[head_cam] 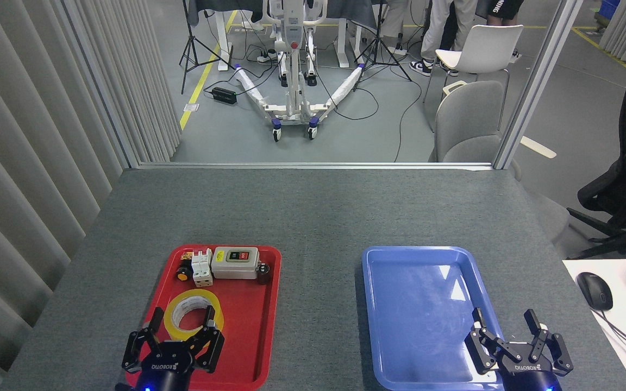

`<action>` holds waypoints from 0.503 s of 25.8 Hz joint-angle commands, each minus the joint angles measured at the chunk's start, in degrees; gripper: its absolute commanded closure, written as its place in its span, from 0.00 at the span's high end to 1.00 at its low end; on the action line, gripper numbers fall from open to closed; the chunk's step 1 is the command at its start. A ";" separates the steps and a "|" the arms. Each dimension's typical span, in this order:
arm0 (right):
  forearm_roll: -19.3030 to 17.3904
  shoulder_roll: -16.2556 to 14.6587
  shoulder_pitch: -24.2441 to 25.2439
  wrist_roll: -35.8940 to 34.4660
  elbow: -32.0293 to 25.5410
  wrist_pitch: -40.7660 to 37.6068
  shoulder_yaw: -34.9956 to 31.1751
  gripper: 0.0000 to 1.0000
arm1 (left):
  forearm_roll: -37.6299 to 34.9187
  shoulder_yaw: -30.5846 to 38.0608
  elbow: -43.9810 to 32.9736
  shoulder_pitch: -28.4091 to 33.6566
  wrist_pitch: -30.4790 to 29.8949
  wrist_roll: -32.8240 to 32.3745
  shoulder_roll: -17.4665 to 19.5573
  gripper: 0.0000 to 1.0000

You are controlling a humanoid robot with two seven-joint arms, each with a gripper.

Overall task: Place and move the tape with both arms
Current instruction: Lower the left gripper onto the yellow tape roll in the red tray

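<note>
The tape (192,312), a yellow translucent roll with a white core, lies flat in the red tray (261,336) toward its near left. My left gripper (181,320) hovers over the near edge of the roll, open, with one finger (211,316) over the roll's right side and another (155,321) at its left. My right gripper (506,324) is open at the near right corner of the blue tray (421,304), which holds nothing.
At the red tray's far end sit a grey switch box (235,263), a white breaker (201,267), a yellow knob (183,273) and a dark cylinder (263,273). A mouse (594,290) lies on a white desk at right. Chairs stand beyond the grey table (313,212).
</note>
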 commanded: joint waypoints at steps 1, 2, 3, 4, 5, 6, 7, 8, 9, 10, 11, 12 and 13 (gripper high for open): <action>0.71 0.27 0.62 -0.36 -0.01 -0.27 0.03 1.00 | -0.04 -0.08 0.02 -0.91 0.00 -0.10 -0.04 1.00; 0.88 0.27 0.62 -0.36 -0.01 -0.18 -0.06 1.00 | -0.04 -0.08 0.02 -1.08 0.00 -0.18 -0.13 1.00; 0.88 0.27 0.62 -0.36 -0.01 -0.18 -0.06 1.00 | -0.13 -0.08 0.02 -1.08 0.00 -0.18 -0.13 1.00; 0.88 0.27 0.62 -0.36 -0.01 -0.18 -0.06 1.00 | -0.04 -0.08 0.02 -1.08 0.00 -0.18 -0.31 1.00; 0.88 0.27 0.62 -0.36 -0.01 -0.18 -0.06 1.00 | -0.13 -0.08 0.02 -1.17 0.00 -0.27 -0.31 1.00; 0.88 0.18 0.62 -0.36 -0.01 -0.18 -0.06 1.00 | -0.13 -0.08 0.11 -1.17 0.00 -0.45 -0.31 1.00; 0.88 0.18 0.62 -0.36 -0.01 -0.18 -0.14 1.00 | -0.13 0.01 0.11 -1.17 0.00 -0.54 -0.40 1.00; 0.88 0.09 0.62 -0.36 -0.01 -0.18 -0.14 1.00 | -0.13 0.01 0.11 -1.26 0.00 -0.54 -0.40 1.00; 0.88 0.18 0.62 -0.36 -0.01 -0.18 -0.14 1.00 | -0.22 0.01 0.11 -1.26 0.00 -0.54 -0.48 1.00; 0.80 0.18 0.62 -0.36 -0.01 -0.18 -0.14 1.00 | -0.13 0.01 0.11 -1.26 0.00 -0.54 -0.48 1.00; 0.88 0.18 0.62 -0.27 -0.01 -0.18 -0.14 1.00 | -0.13 0.01 0.11 -1.26 0.00 -0.54 -0.48 1.00; 0.88 0.18 0.62 -0.27 -0.01 -0.18 -0.14 1.00 | -0.13 0.01 0.11 -1.26 0.00 -0.71 -0.48 1.00; 0.88 0.27 0.62 -0.27 -0.01 -0.18 -0.14 1.00 | -0.13 0.01 0.11 -1.26 0.09 -0.89 -0.48 1.00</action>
